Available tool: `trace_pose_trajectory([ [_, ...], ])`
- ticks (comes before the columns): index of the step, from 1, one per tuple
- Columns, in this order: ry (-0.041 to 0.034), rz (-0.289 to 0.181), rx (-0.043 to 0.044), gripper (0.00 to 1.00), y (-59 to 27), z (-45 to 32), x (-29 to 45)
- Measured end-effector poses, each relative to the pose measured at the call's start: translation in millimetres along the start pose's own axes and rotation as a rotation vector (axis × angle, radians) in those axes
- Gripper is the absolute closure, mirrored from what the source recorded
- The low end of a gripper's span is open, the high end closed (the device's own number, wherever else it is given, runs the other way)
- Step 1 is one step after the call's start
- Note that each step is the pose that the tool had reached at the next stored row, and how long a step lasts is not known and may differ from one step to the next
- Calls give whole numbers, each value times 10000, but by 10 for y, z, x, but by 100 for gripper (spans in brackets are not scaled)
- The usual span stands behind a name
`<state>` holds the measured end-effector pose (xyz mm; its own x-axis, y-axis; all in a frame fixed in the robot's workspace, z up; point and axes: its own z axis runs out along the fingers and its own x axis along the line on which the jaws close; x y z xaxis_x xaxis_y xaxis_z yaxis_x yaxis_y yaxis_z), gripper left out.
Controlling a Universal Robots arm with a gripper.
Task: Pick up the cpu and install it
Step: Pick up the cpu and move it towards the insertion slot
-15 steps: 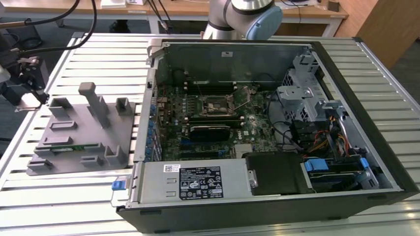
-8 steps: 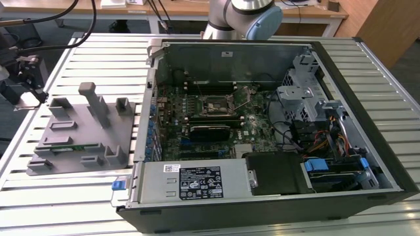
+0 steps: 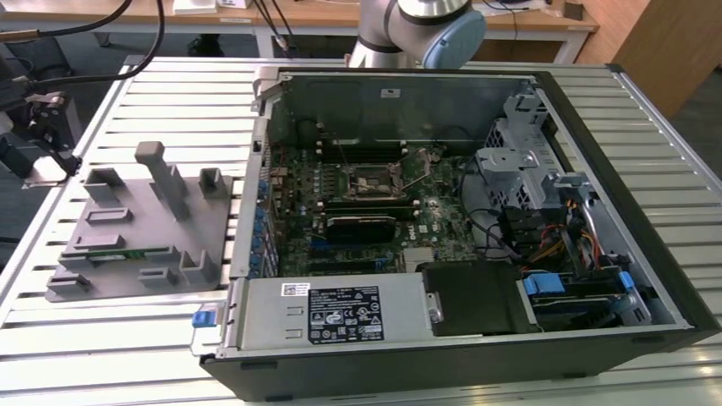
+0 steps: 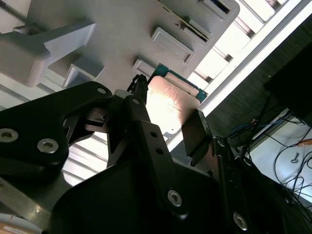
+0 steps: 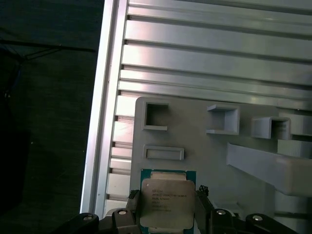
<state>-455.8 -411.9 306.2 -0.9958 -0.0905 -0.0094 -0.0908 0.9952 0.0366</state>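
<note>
TABLETOP ASSEMBLY CELL: One cpu (image 5: 168, 201), metal top up, is clamped between the two fingers (image 4: 142, 117) of the end effector (image 5: 168, 209). They press on two opposite edges, a hold that appears meant to keep the chip level and leave its lid and contact side untouched.

The chip is over the single grey fixture plate (image 5: 195, 146), at the plate edge nearest the tabletop (image 3: 169, 85) edge on the exterior view's left, just beside a shallow rectangular pocket (image 5: 164, 152). It hangs clear of the plate.

The plate's raised holders seem there to keep each part in a known spot. One green memory stick (image 3: 118, 251) lies in a slot on it.

One computer case (image 3: 395, 110) lies on its side, open upward, at the middle of the tabletop, probably so that its motherboard (image 3: 440, 211) faces the one arm (image 3: 423, 25) mounted by the far edge. The board's one socket (image 3: 370, 179), a dark square in a metal frame, is well apart from the cpu.
</note>
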Motion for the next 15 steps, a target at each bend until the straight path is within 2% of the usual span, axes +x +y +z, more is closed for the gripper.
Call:
trace_pose_trajectory([
  [15,-2,-1,-1,47,3,-75,-1],
])
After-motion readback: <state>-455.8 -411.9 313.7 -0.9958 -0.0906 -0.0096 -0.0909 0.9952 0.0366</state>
